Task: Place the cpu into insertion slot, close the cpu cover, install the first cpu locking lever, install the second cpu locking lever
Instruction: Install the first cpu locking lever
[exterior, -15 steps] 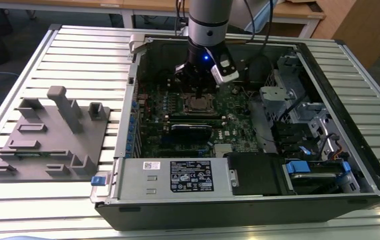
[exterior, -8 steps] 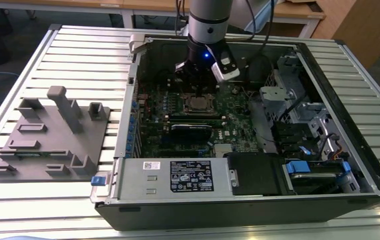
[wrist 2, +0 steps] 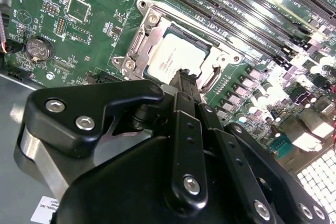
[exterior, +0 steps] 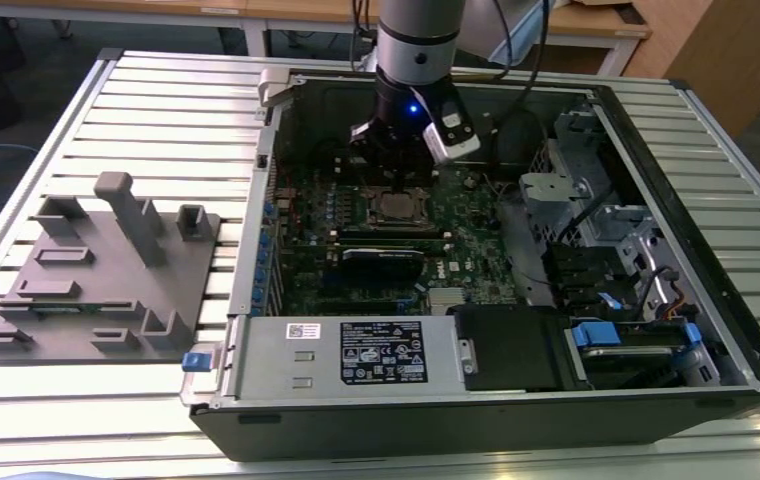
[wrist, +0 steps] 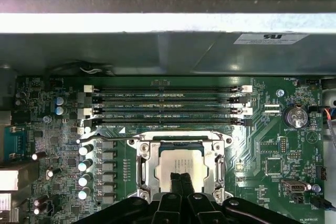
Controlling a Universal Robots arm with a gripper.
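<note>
The arm reaches straight down into the computer case [exterior: 487, 430]. The gripper [wrist: 181, 178] is closed and empty above the cpu [wrist: 181, 160], which sits in the insertion slot [wrist: 181, 145], framed by the cpu cover [wrist: 148, 167].

One robot arm [exterior: 414, 40] works over one open computer case [exterior: 487, 420] on the tabletop [exterior: 153, 100]. Inside: one cpu [wrist: 179, 163], one cpu cover [wrist: 147, 156], eight memory slots [wrist: 168, 100], one coin battery [wrist: 295, 117], one power supply [exterior: 340, 355]. One grey fixture [exterior: 100, 280] sits at the case's 9 o'clock.
</note>
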